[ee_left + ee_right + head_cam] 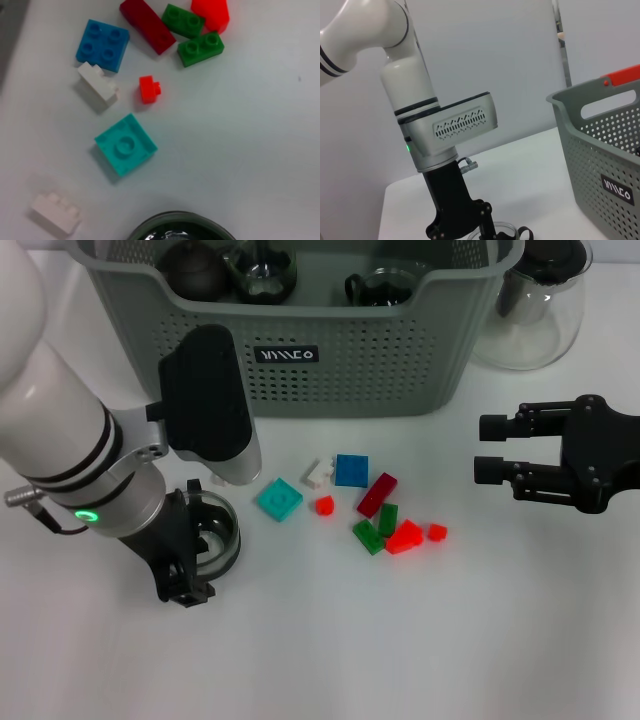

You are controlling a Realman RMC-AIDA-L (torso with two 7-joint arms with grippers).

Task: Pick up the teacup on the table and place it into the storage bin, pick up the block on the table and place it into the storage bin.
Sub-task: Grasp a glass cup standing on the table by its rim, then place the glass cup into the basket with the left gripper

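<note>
The left gripper (195, 558) stands low over the clear glass teacup (217, 535), fingers straddling its rim, grip not discernible, near scattered plastic blocks (278, 499) before the grey-green perforated storage bin (400, 360), while the right gripper (485, 450) hovers partly open over bare table.

A white table (420, 640) under even light, with a plain pale grey-blue wall (495, 60) behind.

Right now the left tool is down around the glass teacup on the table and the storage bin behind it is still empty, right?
Not quite. The left tool is down at the teacup, but the head view shows the storage bin already holds dark teaware.
</note>
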